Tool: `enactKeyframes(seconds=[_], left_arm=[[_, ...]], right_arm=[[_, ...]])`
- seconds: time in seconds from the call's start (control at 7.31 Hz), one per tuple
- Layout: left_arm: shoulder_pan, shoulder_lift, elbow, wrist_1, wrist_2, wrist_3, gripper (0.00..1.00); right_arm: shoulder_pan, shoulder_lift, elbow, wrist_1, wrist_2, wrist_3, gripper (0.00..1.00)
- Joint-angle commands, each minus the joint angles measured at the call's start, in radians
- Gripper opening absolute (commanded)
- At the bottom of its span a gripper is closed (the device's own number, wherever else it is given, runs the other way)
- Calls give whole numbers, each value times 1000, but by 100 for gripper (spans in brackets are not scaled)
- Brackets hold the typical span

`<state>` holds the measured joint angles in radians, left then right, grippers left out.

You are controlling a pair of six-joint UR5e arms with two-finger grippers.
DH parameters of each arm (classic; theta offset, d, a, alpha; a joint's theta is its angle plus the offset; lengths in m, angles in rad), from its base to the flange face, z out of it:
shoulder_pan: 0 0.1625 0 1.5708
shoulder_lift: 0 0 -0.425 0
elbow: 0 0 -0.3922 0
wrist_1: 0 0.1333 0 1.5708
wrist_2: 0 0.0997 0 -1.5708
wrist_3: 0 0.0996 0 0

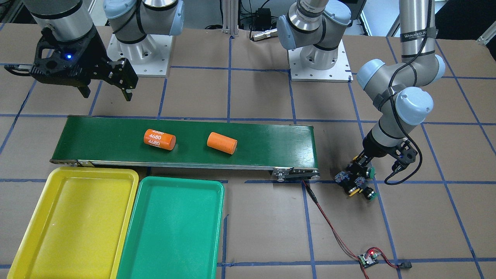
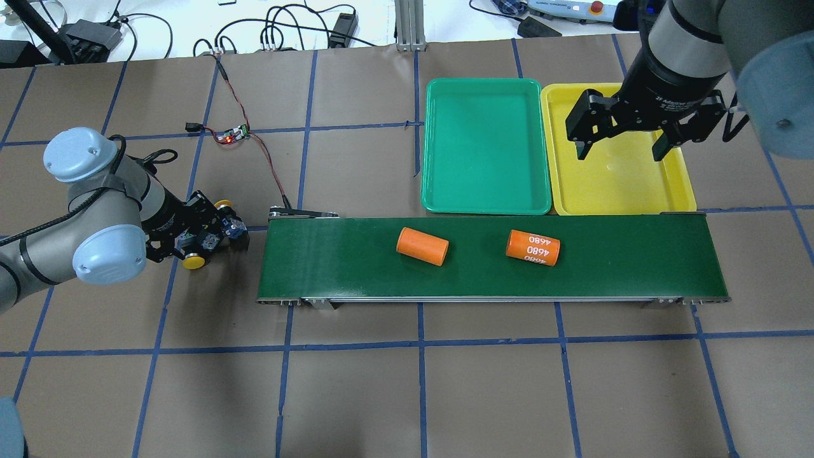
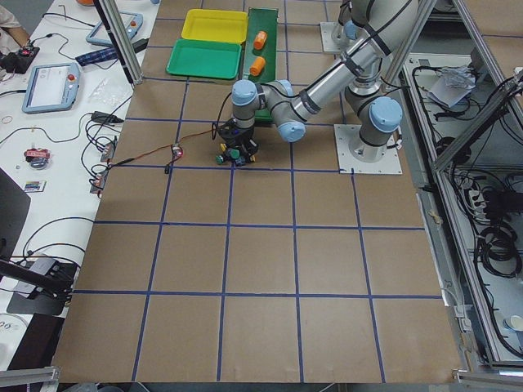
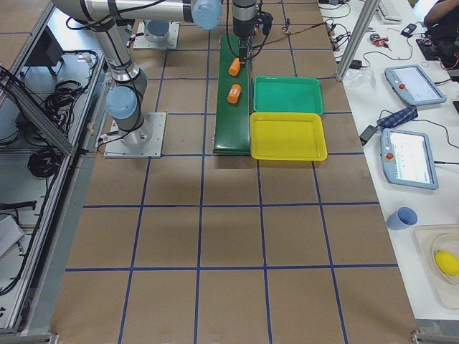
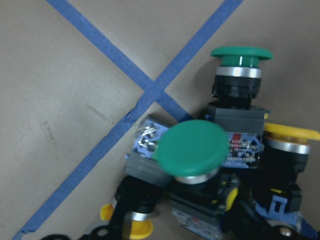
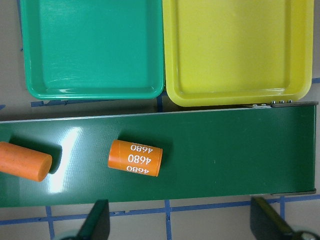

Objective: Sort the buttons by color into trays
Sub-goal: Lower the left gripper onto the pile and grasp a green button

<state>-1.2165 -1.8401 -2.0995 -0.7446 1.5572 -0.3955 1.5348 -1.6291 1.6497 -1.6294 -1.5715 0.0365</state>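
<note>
Brown table [image 2: 407, 381]: buttons [image 5: 190, 147] clustered directly under left gripper [image 2: 206, 236]; cannot tell its grip. Right gripper [image 2: 620, 154] spread, hovering over green conveyor. Step judged: first pick. Next: single out one button, match tray colour.

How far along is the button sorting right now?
Nothing is sorted: the green tray and yellow tray are both empty. In hand: the left gripper is down at the four buttons, clustered on the table off the conveyor's end; whether it grips one is unclear. The right gripper hangs open. All four need sorting.
</note>
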Motion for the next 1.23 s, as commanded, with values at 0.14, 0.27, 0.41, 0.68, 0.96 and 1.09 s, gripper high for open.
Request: enactKeyframes(seconds=[0.14, 0.27, 0.41, 0.68, 0.96, 1.09], left_arm=[[-1, 5, 6, 22, 0, 50, 16], [-9, 37, 10, 14, 4, 93, 15], [-11, 53, 33, -4, 3, 96, 15], [-49, 106, 70, -140, -2, 101, 16], [-235, 153, 70, -185, -16, 152, 16], [-324, 171, 76, -185, 12, 155, 17]], right_arm=[[-2, 0, 1, 0, -1, -1, 100], [-2, 0, 1, 0, 1, 0, 100], [-2, 0, 1, 0, -1, 0, 100], [-2, 0, 1, 0, -2, 0, 100], [-2, 0, 1, 0, -1, 5, 100], [-2, 0, 2, 3, -2, 8, 100]])
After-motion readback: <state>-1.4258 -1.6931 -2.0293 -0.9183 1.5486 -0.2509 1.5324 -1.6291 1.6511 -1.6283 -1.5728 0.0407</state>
